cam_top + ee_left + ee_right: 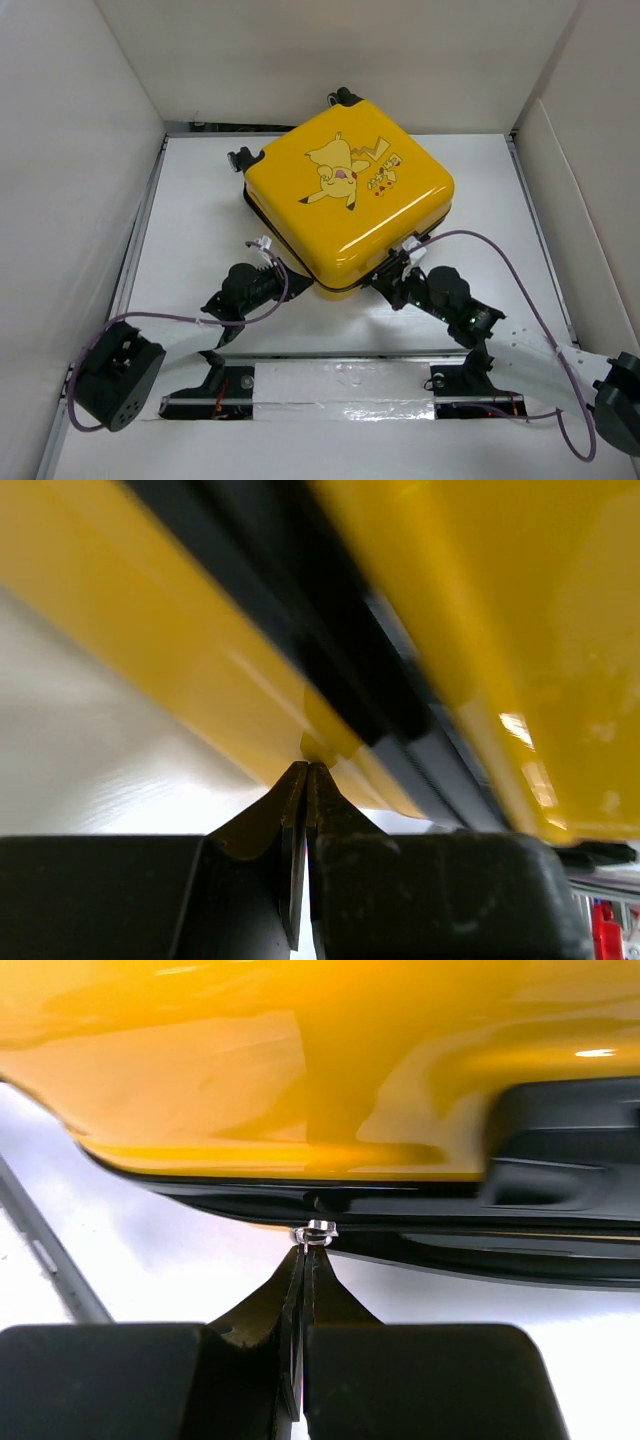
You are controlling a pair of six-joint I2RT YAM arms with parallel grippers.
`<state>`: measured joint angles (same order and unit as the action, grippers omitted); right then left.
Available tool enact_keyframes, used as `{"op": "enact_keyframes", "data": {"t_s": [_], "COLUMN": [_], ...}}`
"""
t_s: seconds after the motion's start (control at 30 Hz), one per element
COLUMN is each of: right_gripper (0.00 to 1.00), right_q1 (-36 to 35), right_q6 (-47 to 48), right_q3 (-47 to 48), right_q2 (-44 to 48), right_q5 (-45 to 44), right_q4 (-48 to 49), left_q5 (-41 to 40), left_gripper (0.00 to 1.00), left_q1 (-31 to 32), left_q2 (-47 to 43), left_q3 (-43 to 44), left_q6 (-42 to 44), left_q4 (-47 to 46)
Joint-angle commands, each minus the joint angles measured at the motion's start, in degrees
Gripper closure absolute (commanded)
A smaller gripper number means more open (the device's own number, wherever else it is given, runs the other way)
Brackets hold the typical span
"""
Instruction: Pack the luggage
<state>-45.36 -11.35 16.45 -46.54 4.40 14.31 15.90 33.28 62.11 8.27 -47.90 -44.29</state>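
The luggage (350,190), a yellow hard-shell suitcase with a Pikachu cartoon, lies flat and closed in the middle of the table. My left gripper (288,268) is at its near-left edge. In the left wrist view this gripper (308,767) is shut, its tips against the smooth yellow shell beside the black seam (330,670). My right gripper (396,272) is at the near-right edge. In the right wrist view it (312,1250) is shut on a silver zipper pull (318,1229) under the black zipper band (420,1205).
White walls enclose the table (190,230) on three sides. Black wheels (243,160) stick out at the suitcase's far-left corner, another black wheel at its far end. Purple cables (520,285) loop from both arms. A grey rail (50,1260) runs along the table at the left.
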Motion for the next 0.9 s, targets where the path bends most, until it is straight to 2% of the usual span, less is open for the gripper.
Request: {"op": "enact_keyframes", "data": {"t_s": [0.0, 0.23, 0.4, 0.57, 0.63, 0.67, 0.73, 0.77, 0.83, 0.87], "right_gripper": [1.00, 1.00, 1.00, 1.00, 1.00, 1.00, 1.00, 1.00, 1.00, 1.00], "right_q1": [-4.02, -14.65, -24.93, -26.71, -26.71, -26.71, -26.71, -26.71, -26.71, -26.71], "right_q6": [-1.82, -5.34, -6.05, -6.13, -7.71, -8.07, -6.92, -8.14, -7.11, -7.54], "right_q3": [2.80, 3.67, 8.07, 11.50, 12.82, 12.82, 13.17, 13.43, 13.09, 12.91], "right_q2": [1.37, -4.68, -13.46, -19.72, -21.39, -23.40, -25.34, -26.57, -26.23, -25.36], "right_q5": [-1.76, -5.62, -12.48, -15.82, -20.02, -24.57, -26.80, -29.34, -29.63, -29.45], "right_q4": [0.37, 4.93, 7.14, 12.39, 12.76, 16.51, 19.62, 19.10, 20.85, 19.02], "left_q5": [-2.89, -6.31, -6.50, -3.07, -2.81, -2.46, -1.58, -0.10, 0.36, -1.12], "left_gripper": [1.00, 1.00, 1.00, 1.00, 1.00, 1.00, 1.00, 0.91, 0.78, 0.64], "left_q1": [0.91, 8.19, 9.44, 11.36, 12.15, 12.16, 9.02, 7.43, 2.33, 0.84], "left_q2": [4.58, 11.80, 15.75, 20.06, 22.26, 23.23, 23.68, 22.98, 19.03, 17.19], "left_q3": [3.24, 10.97, 15.63, 20.98, 22.57, 23.62, 23.37, 21.11, 20.21, 19.51], "left_q6": [-0.79, 0.52, 0.70, 1.31, 2.63, 2.81, 1.59, 1.41, 2.54, 4.81], "left_q4": [-12.74, -14.07, -14.85, -14.68, -13.63, -13.89, -13.02, -15.45, -11.98, -6.65]}}
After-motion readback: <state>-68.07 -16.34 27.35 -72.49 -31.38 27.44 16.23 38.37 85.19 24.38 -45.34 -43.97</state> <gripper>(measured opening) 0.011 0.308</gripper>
